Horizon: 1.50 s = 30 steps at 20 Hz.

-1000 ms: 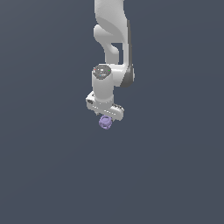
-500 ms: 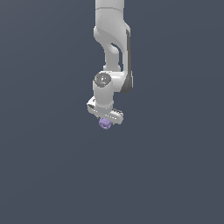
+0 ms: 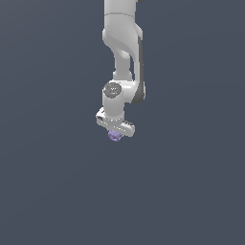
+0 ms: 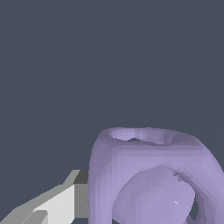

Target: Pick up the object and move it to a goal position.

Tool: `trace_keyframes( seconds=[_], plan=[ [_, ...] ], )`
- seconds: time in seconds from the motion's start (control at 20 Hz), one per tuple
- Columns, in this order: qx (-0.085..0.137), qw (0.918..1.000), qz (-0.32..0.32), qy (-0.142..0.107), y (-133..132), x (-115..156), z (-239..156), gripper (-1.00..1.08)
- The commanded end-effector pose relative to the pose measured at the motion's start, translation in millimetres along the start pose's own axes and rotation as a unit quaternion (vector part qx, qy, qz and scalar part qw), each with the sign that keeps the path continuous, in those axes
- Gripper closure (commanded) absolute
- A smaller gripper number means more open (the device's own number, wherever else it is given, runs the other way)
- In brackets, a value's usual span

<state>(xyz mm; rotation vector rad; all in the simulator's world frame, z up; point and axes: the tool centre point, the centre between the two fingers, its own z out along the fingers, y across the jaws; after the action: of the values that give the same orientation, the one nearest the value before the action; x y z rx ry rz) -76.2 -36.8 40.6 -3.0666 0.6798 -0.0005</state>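
In the exterior view the white Franka arm [image 3: 123, 43] comes down from the top edge over a flat, featureless slate-grey ground [image 3: 52, 182], and its gripper [image 3: 115, 132] points straight down with the white hand bar tilted, lower toward the exterior view's right. The lavender-purple knobbly lump [image 3: 114, 136] sits right under that bar, touching it and peeking out below, narrower than the bar is wide; it is at the middle of the frame and slightly toward the exterior view's left. The fingers are hidden behind the hand and the lump in this view, so the gap between them cannot be read there. In the wrist view the lump [image 4: 144, 175] fills the near field: a rounded, arch-like lavender body with a shallow hollow on its upper face and a large ring-like opening facing the camera. One grey-and-white finger [image 4: 65, 201] lies pressed against its side, so the gripper is clamped on the lump. The piece looks about as wide as it is tall, and no clear long axis can be made out.
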Motion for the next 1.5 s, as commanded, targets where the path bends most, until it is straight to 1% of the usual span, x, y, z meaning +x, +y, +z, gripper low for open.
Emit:
trace_keyframes(
  seconds=[0.0,0.4,0.7,1.05,1.45],
  plan=[
    [0.000,1.0000,0.000,0.000,1,0,1,1.08],
    [0.000,1.0000,0.000,0.000,-2,0,-2,1.08],
    [0.000,1.0000,0.000,0.000,-16,0,-22,1.08],
    [0.000,1.0000,0.000,0.000,-48,-1,-68,1.08],
    [-0.001,1.0000,0.001,0.001,-100,-1,-142,1.08]
  ],
)
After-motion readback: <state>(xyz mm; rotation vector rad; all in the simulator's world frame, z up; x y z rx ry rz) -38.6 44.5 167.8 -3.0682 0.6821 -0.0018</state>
